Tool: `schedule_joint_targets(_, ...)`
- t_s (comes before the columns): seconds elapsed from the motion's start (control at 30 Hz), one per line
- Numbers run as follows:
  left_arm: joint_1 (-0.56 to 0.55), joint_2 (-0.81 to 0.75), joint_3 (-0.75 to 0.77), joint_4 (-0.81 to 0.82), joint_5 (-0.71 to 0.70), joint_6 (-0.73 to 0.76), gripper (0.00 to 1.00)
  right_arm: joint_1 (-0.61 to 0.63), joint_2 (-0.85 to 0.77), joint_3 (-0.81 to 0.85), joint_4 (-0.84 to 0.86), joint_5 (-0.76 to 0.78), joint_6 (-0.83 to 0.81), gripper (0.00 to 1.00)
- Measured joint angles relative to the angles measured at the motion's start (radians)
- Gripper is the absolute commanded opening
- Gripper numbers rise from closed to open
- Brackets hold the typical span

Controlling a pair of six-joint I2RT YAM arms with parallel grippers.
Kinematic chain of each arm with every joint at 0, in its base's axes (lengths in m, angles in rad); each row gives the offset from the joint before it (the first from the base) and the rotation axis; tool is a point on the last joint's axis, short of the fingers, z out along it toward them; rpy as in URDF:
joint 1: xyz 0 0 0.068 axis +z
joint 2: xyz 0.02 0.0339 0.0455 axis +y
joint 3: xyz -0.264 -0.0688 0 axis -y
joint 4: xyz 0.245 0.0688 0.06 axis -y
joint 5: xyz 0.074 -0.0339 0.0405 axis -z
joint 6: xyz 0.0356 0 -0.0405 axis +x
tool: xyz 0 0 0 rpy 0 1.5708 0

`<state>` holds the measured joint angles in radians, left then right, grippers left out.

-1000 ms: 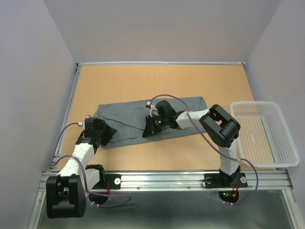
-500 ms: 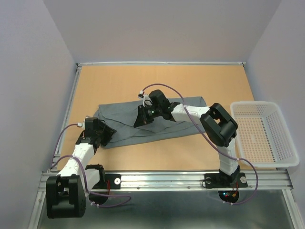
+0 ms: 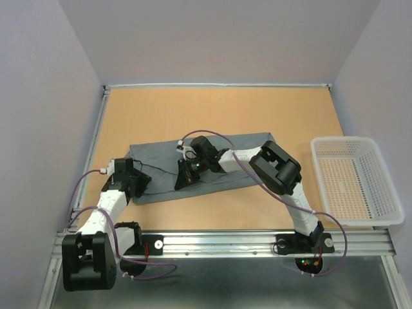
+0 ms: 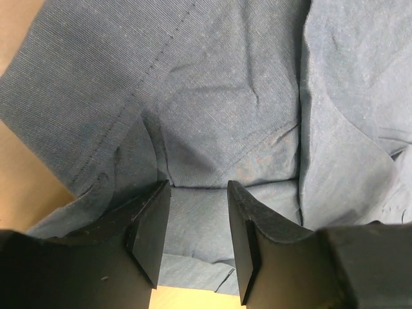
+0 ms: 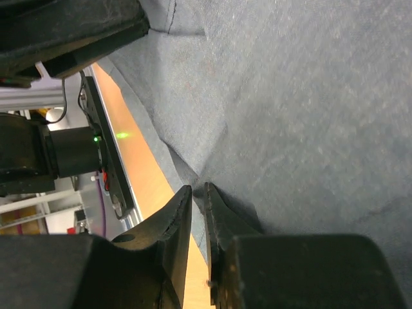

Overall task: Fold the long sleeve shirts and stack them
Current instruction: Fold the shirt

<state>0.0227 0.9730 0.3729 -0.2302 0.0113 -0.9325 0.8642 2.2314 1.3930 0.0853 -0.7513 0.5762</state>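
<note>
Pinching the grey shirt (image 3: 158, 164) with the right end effector (image 5: 198, 193) on a tan worktop (image 3: 212, 112) amid pale walls (image 3: 219, 38). Holding the left end effector (image 4: 198, 190) parted over the cloth.

We see the grey shirt (image 3: 161, 161) — folded into a long, rumpled band — lying flat mid-table (image 3: 212, 109).

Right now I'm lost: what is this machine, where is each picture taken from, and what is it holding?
Two robot arms with two-finger grippers, bolted at the near edge of a tan table. The wide picture looks down from above; the other two come from wrist cameras. A grey cloth shirt lies in a long band, a white mesh plastic basket to its right. The left gripper stands open over the shirt's left end; the right gripper looks pinched shut on a fold.
</note>
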Motion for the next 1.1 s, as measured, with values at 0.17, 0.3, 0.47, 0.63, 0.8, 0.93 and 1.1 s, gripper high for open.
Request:
schedule_joint_targets(0.17,0.017,0.016,0.003,0.004,-0.008,-0.009,0.5,-0.001,-0.047,-0.075,0.018,0.012,-0.031,0.2)
schedule_joint_targets(0.3,0.02,0.023,0.007,0.005,-0.008,-0.012,0.5,-0.002,-0.112,-0.117,-0.032,0.053,-0.088,0.25)
schedule_joint_targets(0.47,0.025,0.042,0.04,-0.014,-0.024,0.002,0.52,-0.015,-0.205,-0.117,-0.156,0.167,-0.169,0.36)
schedule_joint_targets(0.63,0.025,0.041,0.14,-0.056,-0.051,0.055,0.67,-0.092,-0.331,-0.1,-0.294,0.361,-0.258,0.59)
schedule_joint_targets(0.8,0.025,0.046,0.263,-0.053,-0.061,0.137,0.8,-0.191,-0.412,-0.093,-0.427,0.641,-0.341,0.68)
schedule_joint_targets(0.93,0.019,0.139,0.327,0.007,-0.046,0.209,0.82,-0.237,-0.441,-0.095,-0.531,0.873,-0.393,0.69)
schedule_joint_targets(1.1,-0.017,0.432,0.432,0.044,-0.033,0.266,0.82,-0.228,-0.445,-0.128,-0.591,1.005,-0.423,0.71)
